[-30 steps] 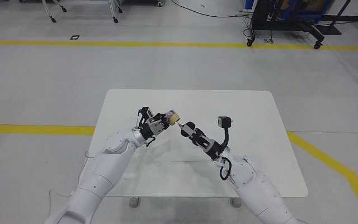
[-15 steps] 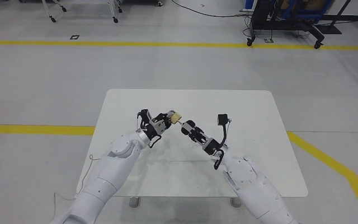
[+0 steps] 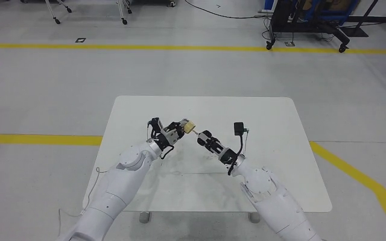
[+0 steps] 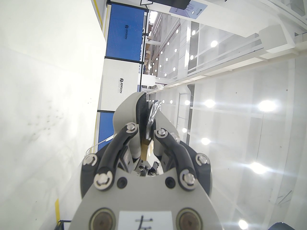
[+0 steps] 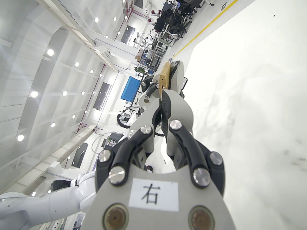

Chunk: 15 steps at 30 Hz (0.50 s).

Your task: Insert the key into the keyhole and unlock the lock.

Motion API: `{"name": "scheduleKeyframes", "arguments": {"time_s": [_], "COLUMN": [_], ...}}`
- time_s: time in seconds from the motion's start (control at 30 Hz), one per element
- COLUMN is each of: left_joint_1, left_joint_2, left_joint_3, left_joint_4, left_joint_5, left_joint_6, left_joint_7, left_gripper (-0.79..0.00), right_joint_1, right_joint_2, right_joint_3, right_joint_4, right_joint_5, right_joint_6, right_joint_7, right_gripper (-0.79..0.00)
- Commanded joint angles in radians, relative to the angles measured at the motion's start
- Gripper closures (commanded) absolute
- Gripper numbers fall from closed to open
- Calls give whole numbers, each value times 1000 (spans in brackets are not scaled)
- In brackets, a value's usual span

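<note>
While your left hand [image 3: 180, 128] is clamped shut on the brass lock [image 3: 189, 126], held up above the worktop [image 3: 265, 120], your right hand [image 3: 201, 137] is pinched closed on the key [image 5: 162, 91], with its tip at the keyhole [image 5: 163, 87]; depth unclear. Both look like small, hard, light metal and are probably slippery. Grip the key flat on its head and the lock by its body. A crooked blade could jam.
</note>
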Motion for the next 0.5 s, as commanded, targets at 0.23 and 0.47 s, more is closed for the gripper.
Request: {"name": "scheduleKeyframes", "arguments": {"time_s": [0.23, 0.47], "left_joint_1": [4, 11], "left_joint_2": [-5, -8], "left_joint_3": [-3, -16], "left_joint_4": [-7, -11], "left_joint_5": [34, 42], "left_joint_6": [-3, -11], "left_joint_7": [0, 12], "left_gripper": [0, 0], "right_joint_1": [1, -9], "right_joint_2": [-2, -4], "right_joint_3": [-3, -8], "right_joint_4": [-4, -22], "right_joint_5": [-52, -106], "right_joint_6": [15, 36], "right_joint_7": [-13, -56], "right_gripper": [0, 0]}}
